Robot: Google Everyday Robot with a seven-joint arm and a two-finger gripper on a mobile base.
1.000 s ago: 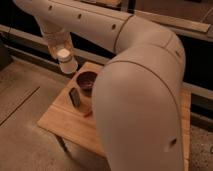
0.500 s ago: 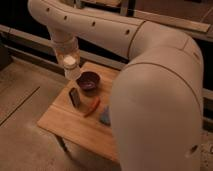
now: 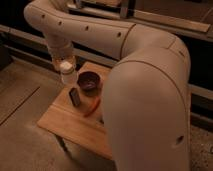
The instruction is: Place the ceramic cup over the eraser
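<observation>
Above the table's far-left edge, I have the gripper pinched on the cup, lifted just behind the eraser, ready to lower over it.

Gripper, at the arm's end over the table's far left corner, clamps the ceramic cup: whitish-cream, slightly glossy.
Below the jaws: eraser, dark grey-black.
Right of the jaws: bowl, dark maroon.
Below-right: stick, orange-red.
Table: light brown wood.
Arm: cream, with a row of dark dots.
</observation>
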